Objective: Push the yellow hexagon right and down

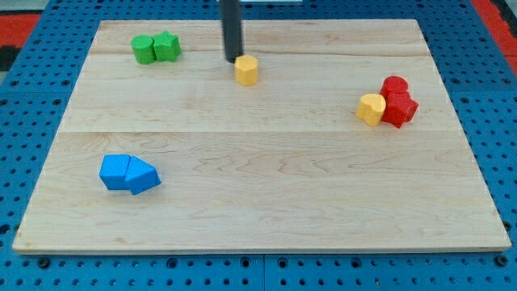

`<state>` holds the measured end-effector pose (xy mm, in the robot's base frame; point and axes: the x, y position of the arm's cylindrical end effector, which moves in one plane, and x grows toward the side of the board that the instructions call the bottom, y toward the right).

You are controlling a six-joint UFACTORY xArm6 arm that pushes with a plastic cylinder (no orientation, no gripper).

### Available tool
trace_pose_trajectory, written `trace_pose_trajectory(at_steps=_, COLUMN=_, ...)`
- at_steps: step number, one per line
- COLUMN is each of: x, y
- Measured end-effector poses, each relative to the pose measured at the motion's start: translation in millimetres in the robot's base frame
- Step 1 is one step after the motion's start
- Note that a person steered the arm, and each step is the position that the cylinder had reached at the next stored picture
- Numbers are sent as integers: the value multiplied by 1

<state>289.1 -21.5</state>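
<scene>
Camera view, looking down across my wooden board (266, 194), which lies on a blue perforated surface (32, 97). I carry no pincer at all, so there is nothing to call wide, narrow or holding: my arm ends in a straight dark rod, and my tip (233, 59) stands on the board near the view's top, a little left of centre.

The yellow hexagon (246, 70) sits just beside my tip, on its lower right as the view has it. From this angle I cannot tell whether the two are touching or a sliver apart (the rod's end and the block's upper left edge run very close together). The hexagon lies flat on the wood, alone, with bare board around it.

Toward the view's top left are two green blocks (157, 48), pressed side by side; their exact shapes are hard to make out. At the view's right a second yellow block (371, 109), rounded in outline, touches the left side of a pair of red blocks (397, 101), one set behind the other. Near the view's bottom left lie two blue blocks (128, 173), touching, the right one wedge-like. All these groups are well apart from my tip and from the hexagon.
</scene>
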Motion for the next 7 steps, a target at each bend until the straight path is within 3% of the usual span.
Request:
trace_pose_trajectory(at_steps=1, x=25, y=-3)
trace_pose_trajectory(at_steps=2, x=26, y=-59)
trace_pose_trajectory(at_steps=3, x=47, y=-52)
trace_pose_trajectory(at_steps=4, x=63, y=-20)
trace_pose_trajectory(at_steps=7, x=46, y=56)
